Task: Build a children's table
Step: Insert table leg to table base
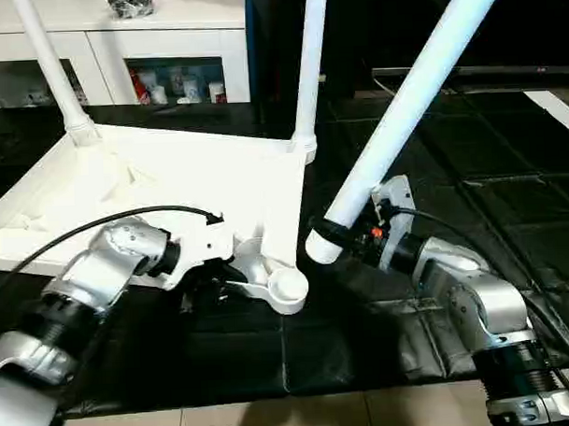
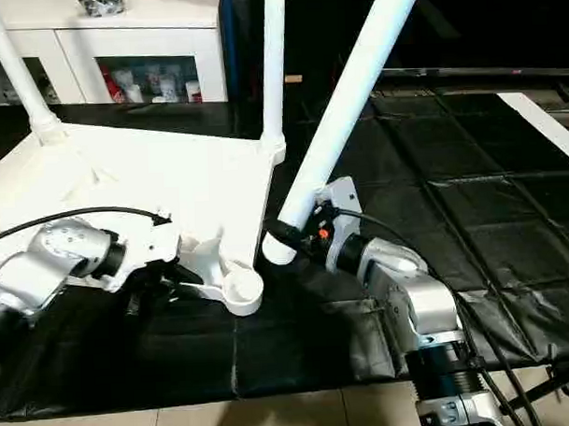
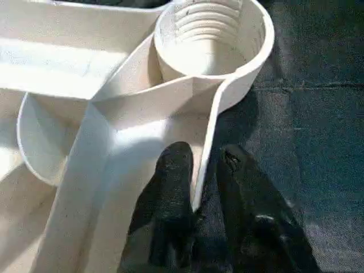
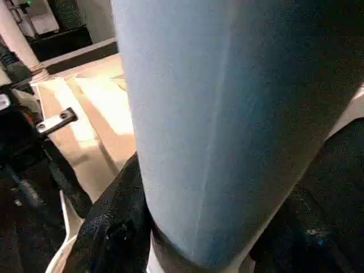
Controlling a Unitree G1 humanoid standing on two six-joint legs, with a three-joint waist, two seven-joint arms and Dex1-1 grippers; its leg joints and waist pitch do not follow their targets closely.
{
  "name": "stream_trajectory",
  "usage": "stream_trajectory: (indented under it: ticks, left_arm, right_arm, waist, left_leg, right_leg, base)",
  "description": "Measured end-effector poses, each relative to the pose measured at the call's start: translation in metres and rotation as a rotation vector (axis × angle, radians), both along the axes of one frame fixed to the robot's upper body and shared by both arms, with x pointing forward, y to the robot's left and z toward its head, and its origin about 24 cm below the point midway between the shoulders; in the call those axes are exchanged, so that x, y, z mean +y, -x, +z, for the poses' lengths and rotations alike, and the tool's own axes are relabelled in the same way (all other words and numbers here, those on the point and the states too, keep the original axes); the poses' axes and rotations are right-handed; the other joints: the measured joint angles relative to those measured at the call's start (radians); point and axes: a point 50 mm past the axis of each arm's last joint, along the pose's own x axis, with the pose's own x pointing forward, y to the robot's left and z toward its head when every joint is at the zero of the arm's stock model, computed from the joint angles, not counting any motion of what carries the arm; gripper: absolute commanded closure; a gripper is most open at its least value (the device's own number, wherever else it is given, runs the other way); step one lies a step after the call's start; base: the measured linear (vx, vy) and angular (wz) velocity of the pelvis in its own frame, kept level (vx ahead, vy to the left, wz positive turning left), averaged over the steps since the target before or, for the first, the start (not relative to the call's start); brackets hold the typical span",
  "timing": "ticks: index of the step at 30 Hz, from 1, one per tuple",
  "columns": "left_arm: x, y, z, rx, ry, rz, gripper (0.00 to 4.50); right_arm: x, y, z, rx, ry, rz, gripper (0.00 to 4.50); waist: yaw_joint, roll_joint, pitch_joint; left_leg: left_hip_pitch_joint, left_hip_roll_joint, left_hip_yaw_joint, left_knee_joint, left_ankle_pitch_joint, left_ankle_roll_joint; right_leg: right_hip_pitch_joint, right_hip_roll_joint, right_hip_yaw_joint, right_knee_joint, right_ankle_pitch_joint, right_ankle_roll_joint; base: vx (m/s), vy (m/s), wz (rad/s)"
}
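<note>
White plastic rectangular table top (image 1: pixel 199 183) lies upside down, ribbed underside up, on the black padded mat (image 1: pixel 470 169) covering the work table, its near corner just inside the mat's near edge; two long white tapered tube legs stand upright in the far corner sockets, one at the far left corner (image 1: pixel 53 67), one at the far right corner (image 1: pixel 309 67); near corner's round socket (image 1: pixel 289 288) is empty, threads visible inside; left gripper (image 3: pixel 199 199) sits at that near corner, black fingers (image 3: pixel 170 193) closing on the thin rim wall of the top just beside the socket, one finger each side; right gripper (image 1: pixel 346 237) is clamped around the thick end of a third white tube leg (image 1: pixel 420 87), which leans up and away to the right, its lower end hanging close beside the empty socket, not in it; white glass-door cabinet (image 1: pixel 148 49) stands behind the mat's far edge
</note>
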Motion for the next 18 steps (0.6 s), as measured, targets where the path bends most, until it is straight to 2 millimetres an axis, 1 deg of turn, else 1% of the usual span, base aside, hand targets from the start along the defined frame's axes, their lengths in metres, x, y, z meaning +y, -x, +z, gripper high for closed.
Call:
stream_trajectory:
  ticks: [1,2,6,7,11,16,18]
  left_arm:
    - [0.0,-0.001,0.0,-0.001,0.0,0.0,3.9]
    - [0.0,-0.001,0.0,-0.002,0.0,0.001,4.14]
    - [-0.005,-0.005,-0.003,0.001,-0.01,0.021,4.25]
    - [-0.007,-0.006,-0.004,0.003,0.0,0.045,4.25]
    - [-0.019,-0.011,-0.008,0.005,0.057,0.15,4.48]
    - [-0.04,-0.01,-0.013,0.031,0.144,0.28,4.5]
    - [-0.044,-0.009,-0.013,0.041,0.164,0.312,4.5]
  right_arm:
    - [0.001,0.0,0.0,-0.002,0.001,0.003,2.59]
    - [0.001,0.001,0.0,-0.004,0.002,0.005,2.59]
    - [0.003,0.003,0.0,-0.005,0.008,0.014,2.59]
    - [0.003,0.003,-0.001,-0.004,0.01,0.017,2.59]
    - [0.002,0.003,-0.001,-0.003,0.017,0.018,2.59]
    - [0.001,0.003,-0.001,-0.002,0.021,0.022,2.59]
    - [0.002,0.003,-0.001,-0.001,0.022,0.025,2.59]
  waist:
    - [0.0,0.0,0.0]
    - [0.0,0.0,0.0]
    - [0.001,0.003,0.0]
    - [-0.001,0.004,-0.001]
    - [-0.01,0.006,-0.001]
    - [-0.011,0.006,-0.001]
    - [-0.011,0.006,-0.001]
  left_leg:
    - [0.0,0.0,0.0,0.0,0.0,0.0]
    - [0.0,0.0,0.0,0.0,0.0,0.0]
    - [0.001,-0.001,0.0,0.0,0.0,0.0]
    - [0.002,-0.001,0.0,0.0,0.0,0.0]
    - [0.003,-0.002,0.001,0.0,0.0,0.0]
    - [0.002,-0.001,0.0,-0.001,0.0,0.0]
    - [0.001,-0.001,0.001,-0.001,0.0,0.001]
  right_leg:
    - [0.0,0.0,0.0,0.0,0.0,0.0]
    - [0.0,0.0,0.0,0.0,0.0,0.0]
    - [0.001,-0.001,0.0,-0.001,0.0,0.0]
    - [0.002,-0.001,0.001,0.0,0.0,0.0]
    - [0.003,-0.001,0.001,-0.001,0.0,0.0]
    - [0.0,-0.001,0.001,-0.001,0.0,0.0]
    - [0.0,0.0,0.001,-0.001,0.0,0.0]
  base:
    - [0.0,0.0,0.0]
    - [0.0,0.0,0.0]
    - [0.0,0.0,0.0]
    - [0.0,0.0,0.0]
    - [0.0,0.0,0.0]
    - [0.0,0.0,0.0]
    - [0.0,0.0,0.0]
